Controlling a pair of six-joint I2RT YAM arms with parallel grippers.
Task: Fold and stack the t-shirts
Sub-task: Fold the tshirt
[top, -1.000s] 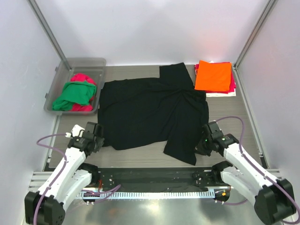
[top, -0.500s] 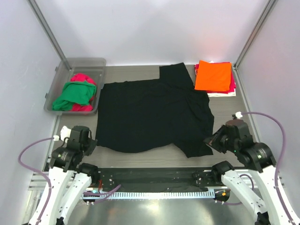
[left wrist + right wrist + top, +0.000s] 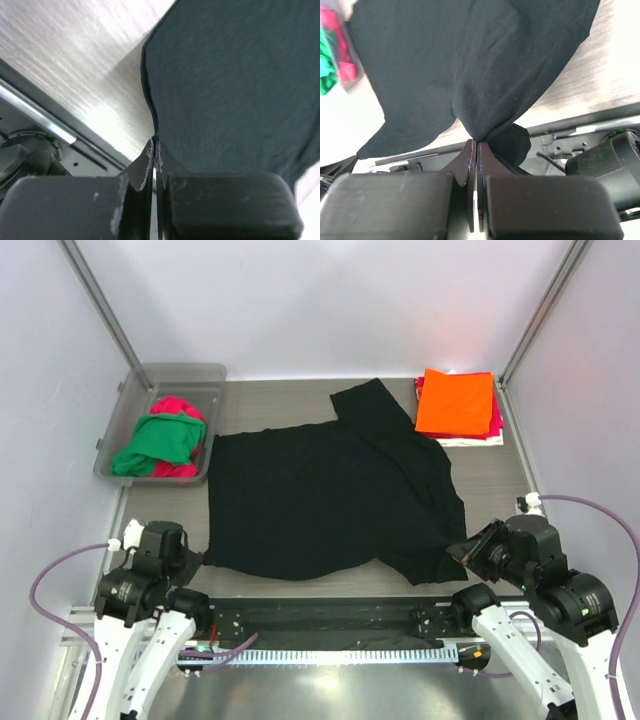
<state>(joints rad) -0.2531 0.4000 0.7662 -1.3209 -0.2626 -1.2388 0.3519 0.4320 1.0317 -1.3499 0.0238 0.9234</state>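
Risk: left gripper [image 3: 154,145] pinches only the very hem of black t-shirt [image 3: 330,490], spread mid-table; right gripper [image 3: 477,144] pinches a fuller bunch near-right. Uneven pull could slip the left corner free.

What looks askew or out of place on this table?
The black t-shirt lies crooked: its right side is bunched in folds toward the right gripper, and one sleeve sticks out skewed at the far edge. Nothing looks spilled or damaged.
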